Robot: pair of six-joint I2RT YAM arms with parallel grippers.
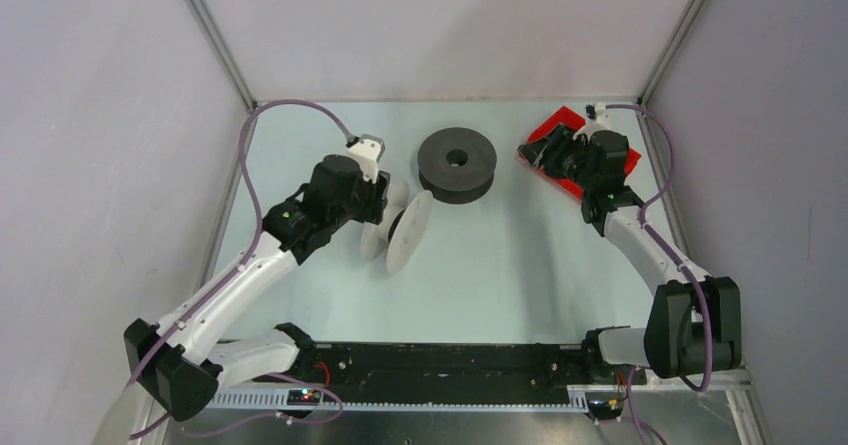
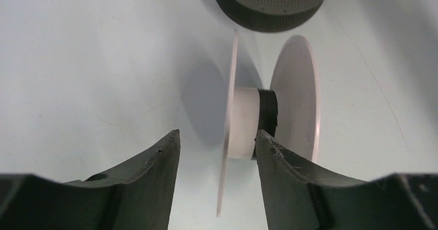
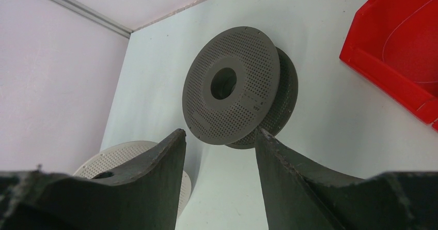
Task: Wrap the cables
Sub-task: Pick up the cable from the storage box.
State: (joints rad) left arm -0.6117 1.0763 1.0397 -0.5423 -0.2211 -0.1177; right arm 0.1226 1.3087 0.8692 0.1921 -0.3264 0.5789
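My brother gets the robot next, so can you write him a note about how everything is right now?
Left end effector: open, its jaws on either side of one rim of the white spool, which stands on edge.
Right end effector: open and empty, above the red bin, facing the grey spool.
Grey spool: lying flat on the table, just behind the white spool.
Done: cannot tell, because the cables are too thin to make out.
Left: probably winding each cable onto its spool.
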